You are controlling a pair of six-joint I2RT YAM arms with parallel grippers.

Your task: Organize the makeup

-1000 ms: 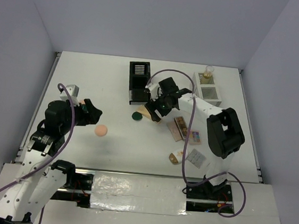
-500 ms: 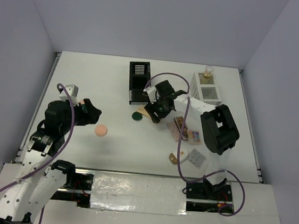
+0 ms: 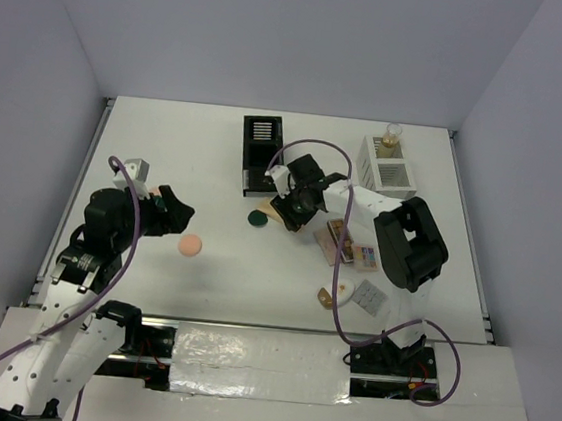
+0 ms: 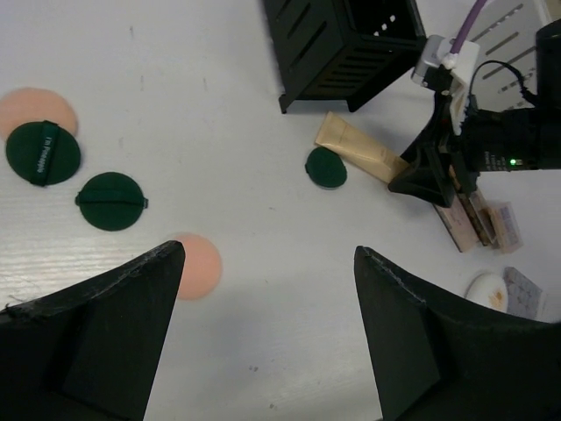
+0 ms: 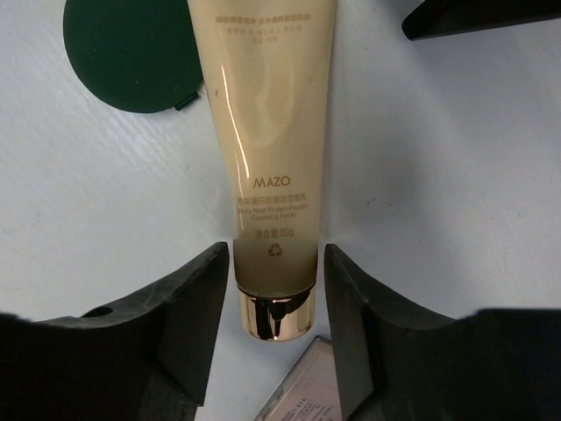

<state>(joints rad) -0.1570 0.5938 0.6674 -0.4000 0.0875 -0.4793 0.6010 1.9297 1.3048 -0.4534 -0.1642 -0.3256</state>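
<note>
- Across the middle of the scene lies a flat white bench, boxed by plain pale lavender walls on three sides.
- Just in front of the black slotted organizer, the gold tube lies flat on the bench.
- From the right wrist, its long axis runs straight up the picture. The shiny gold cap is at the near end, toward the wrist, and the flat end points away, past the top edge.
- From the left wrist, the tube lies on a diagonal. Its flat end is by the organizer's corner and its cap end is under the right arm.
- A dark green powder puff lies just beside the tube's far half.
- The right gripper straddles the tube just above the cap, one finger close against each side. I cannot tell whether they press on it.
- The left gripper is spread wide above bare bench at the left, holding nothing, near a peach puff.
</note>
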